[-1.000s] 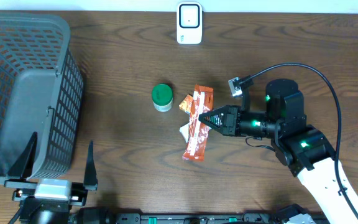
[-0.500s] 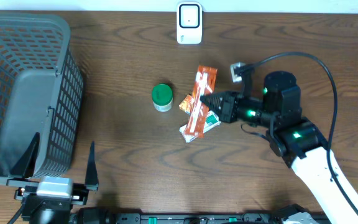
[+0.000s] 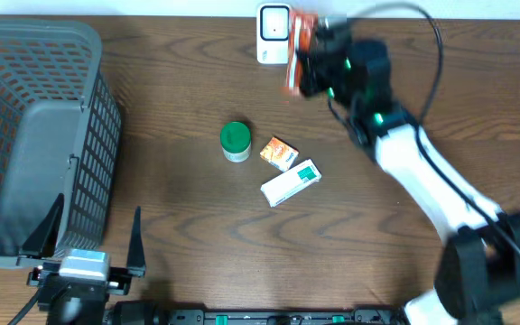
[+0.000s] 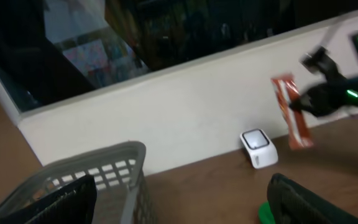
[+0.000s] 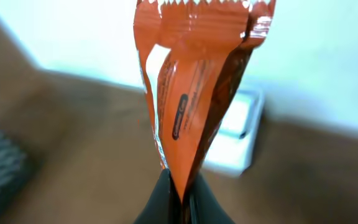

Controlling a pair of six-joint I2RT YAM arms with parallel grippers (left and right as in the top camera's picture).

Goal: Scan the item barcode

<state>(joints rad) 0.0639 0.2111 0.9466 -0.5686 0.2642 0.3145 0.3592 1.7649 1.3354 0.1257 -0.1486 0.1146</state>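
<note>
**At the table's far edge: orange packet held up beside the scanner**

At the back of the table [image 3: 179, 99], close to the pale wall [image 4: 185, 106], the right gripper [image 3: 305, 65] has its fingers pinched shut on the middle of one long edge of the orange packet [image 3: 301, 34]. The packet stands nearly upright, clear of the tabletop. It is just to the right of the white scanner [image 3: 275, 33], and from overhead it overlaps that side of the scanner. In the right wrist view the packet [image 5: 194, 74] rises straight out of the closed fingertips [image 5: 164, 202]. It fills the middle of the picture and hides much of the scanner [image 5: 238, 134] behind it. The wrapper is creased, and a dark oval of print runs along it. Whether a barcode faces the scanner cannot be told.

Three other items lie mid-table, well apart from the scanner. They are a green-lidded jar [image 3: 235, 140], a small orange box [image 3: 279, 153] just to its right, and a white-and-green box [image 3: 291, 182] just below that one.

A large grey basket [image 3: 34, 36] fills the left side of the table. The left gripper [image 3: 93, 230] sits at the near edge beside it, fingers spread wide and holding nothing. In its own camera the basket rim [image 4: 104, 165] blocks the lower left. The scanner [image 4: 258, 148] and the raised packet [image 4: 291, 115] show beyond it on the right.
</note>
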